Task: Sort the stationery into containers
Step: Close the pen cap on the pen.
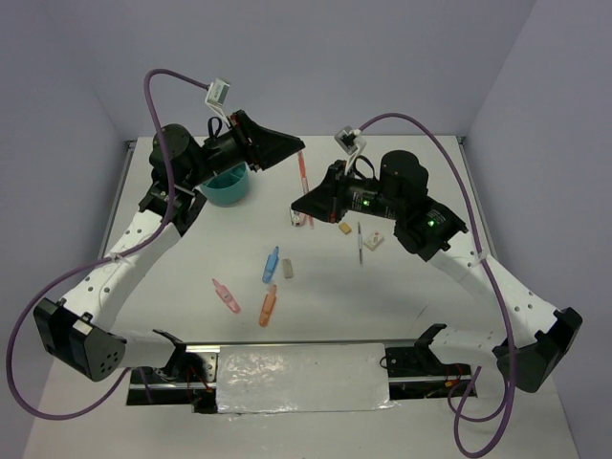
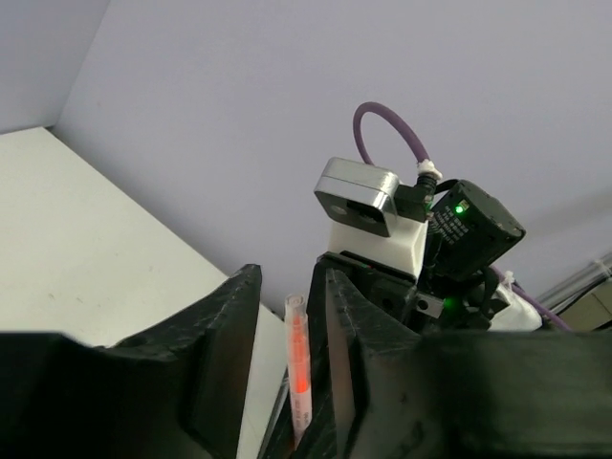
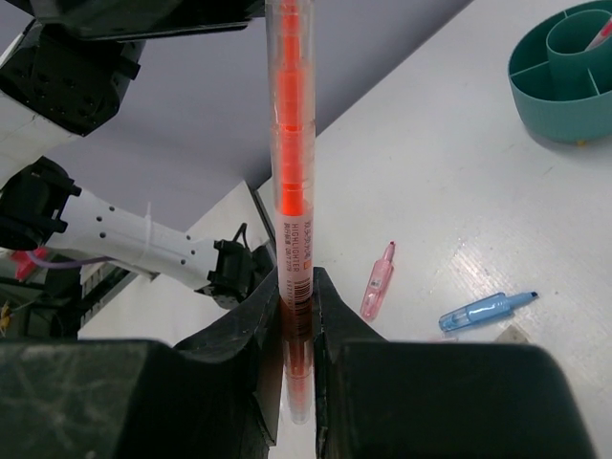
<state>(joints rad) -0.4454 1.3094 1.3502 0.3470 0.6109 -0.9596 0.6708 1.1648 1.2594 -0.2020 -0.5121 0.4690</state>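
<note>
A round teal plastic desk organiser sits at eleven o'clock on the white table. At its three o'clock, the right gripper is clamped on the lower barrel of a thin, clear-cased orange highlighter pen. The left gripper has its fingers apart around the pen's top end. The pen is probably light, stiff, slick plastic, so it is best pinched squarely mid-barrel.

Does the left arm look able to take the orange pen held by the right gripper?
Probably yes: the orange pen, clamped by the right gripper, has its top between the left gripper's parted fingers, nothing blocking.
</note>
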